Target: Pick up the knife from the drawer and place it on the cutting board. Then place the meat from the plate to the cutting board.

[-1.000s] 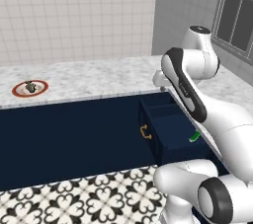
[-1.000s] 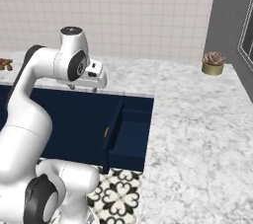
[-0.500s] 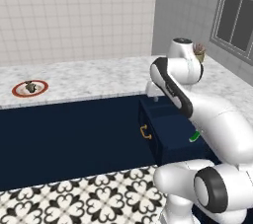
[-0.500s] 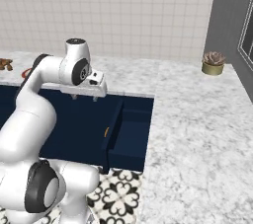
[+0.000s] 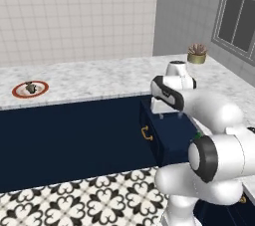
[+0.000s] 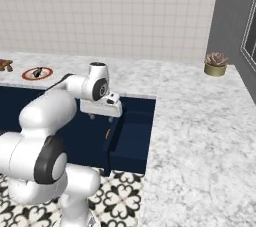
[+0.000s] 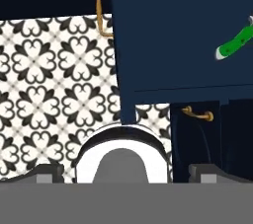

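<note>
Green is the colour to look for: the knife [image 7: 236, 43] has a bright green handle and lies inside the open navy drawer [image 7: 178, 30], far over to one side in the hand view. The gripper [image 5: 169, 115] hangs over the drawer with its two fingers pointing down, and nothing is between them. They look spread apart, as the tips sit at the two far corners of the hand view. The knife is well off to the side of the gripper, not under it, so a straight drop would likely close on nothing or bump the drawer floor. The knife also lies at a slant, so the fingers may need to turn to match it, or it could twist and slip out. It looks close to the drawer wall too, and a finger could hit that wall on the way down. The brass pull handle [image 5: 146, 133] sticks out at the front. The plate [image 5: 30, 89] with the meat [image 5: 31, 87] sits far away on the marble counter [image 5: 99, 78], so that reach will be long. I cannot see the cutting board.
</note>
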### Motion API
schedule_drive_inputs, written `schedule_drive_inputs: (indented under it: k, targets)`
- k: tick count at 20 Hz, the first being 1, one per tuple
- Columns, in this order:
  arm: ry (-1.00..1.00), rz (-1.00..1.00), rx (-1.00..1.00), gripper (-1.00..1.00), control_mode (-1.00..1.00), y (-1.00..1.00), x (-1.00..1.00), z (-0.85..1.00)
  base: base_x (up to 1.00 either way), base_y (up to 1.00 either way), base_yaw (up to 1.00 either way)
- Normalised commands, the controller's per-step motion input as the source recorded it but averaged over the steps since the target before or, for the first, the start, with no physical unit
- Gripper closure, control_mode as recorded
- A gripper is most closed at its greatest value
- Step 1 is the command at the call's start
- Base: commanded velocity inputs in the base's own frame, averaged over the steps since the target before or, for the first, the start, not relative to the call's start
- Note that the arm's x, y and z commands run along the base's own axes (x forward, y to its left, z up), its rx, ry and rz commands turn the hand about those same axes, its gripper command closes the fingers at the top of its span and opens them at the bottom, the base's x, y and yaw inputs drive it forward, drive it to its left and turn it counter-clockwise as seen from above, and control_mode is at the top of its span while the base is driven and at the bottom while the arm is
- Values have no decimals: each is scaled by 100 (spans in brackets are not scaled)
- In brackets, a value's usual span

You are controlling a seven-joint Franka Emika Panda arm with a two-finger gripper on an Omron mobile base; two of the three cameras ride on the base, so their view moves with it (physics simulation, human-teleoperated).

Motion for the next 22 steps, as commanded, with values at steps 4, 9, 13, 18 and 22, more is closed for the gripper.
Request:
schedule_drive_inputs:
  k: [4, 9, 13, 18, 22]
  targets:
    - [7, -3, -2, -100, -100, 6, 56, -85, 0, 0, 0]
    - [4, 0, -5, -100, -100, 0, 39, -81, 0, 0, 0]
    - [0, 0, 0, -100, -100, 0, 35, -70, 0, 0, 0]
    - [0, 0, 0, -100, -100, 0, 29, -59, 0, 0, 0]
    - [0, 0, 0, -100, -100, 0, 19, -55, 0, 0, 0]
